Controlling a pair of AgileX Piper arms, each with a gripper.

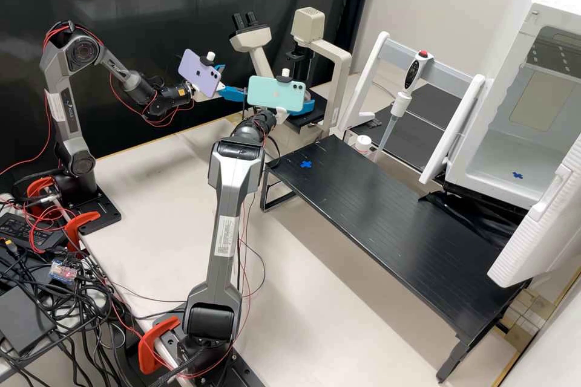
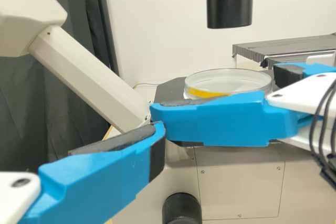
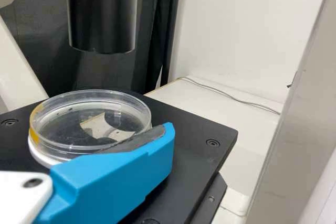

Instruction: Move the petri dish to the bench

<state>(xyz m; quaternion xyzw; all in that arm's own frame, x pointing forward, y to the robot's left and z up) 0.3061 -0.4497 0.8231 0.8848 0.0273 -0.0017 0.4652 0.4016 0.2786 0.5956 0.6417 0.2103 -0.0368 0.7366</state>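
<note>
The petri dish [image 3: 73, 121] sits level on the black stage [image 3: 191, 140] of the microscope [image 1: 342, 66], below a black cylinder [image 3: 102, 14]. A yellow patch marks the dish wall. The right gripper [image 1: 307, 106] is positioned at the stage with its fingers set wide. One finger [image 3: 121, 182] lies along the near side of the dish in the right wrist view, its dark pad toward the wall; contact between pad and wall cannot be confirmed. The left gripper [image 1: 235, 81] is held off the stage, beside the right gripper, its fingers also wide apart with nothing between them. A mobile phone is mounted on each arm: purple [image 1: 198, 72] on the left, green [image 1: 275, 95] on the right. The black bench [image 1: 387, 224] stands next to the microscope and carries a blue cross [image 1: 306, 164]. Past it are a pipette [image 1: 399, 106] on a white stand [image 1: 370, 72], a white bottle [image 1: 363, 143] and a white cabinet [image 1: 502, 127], door [image 1: 544, 224] open.
</note>
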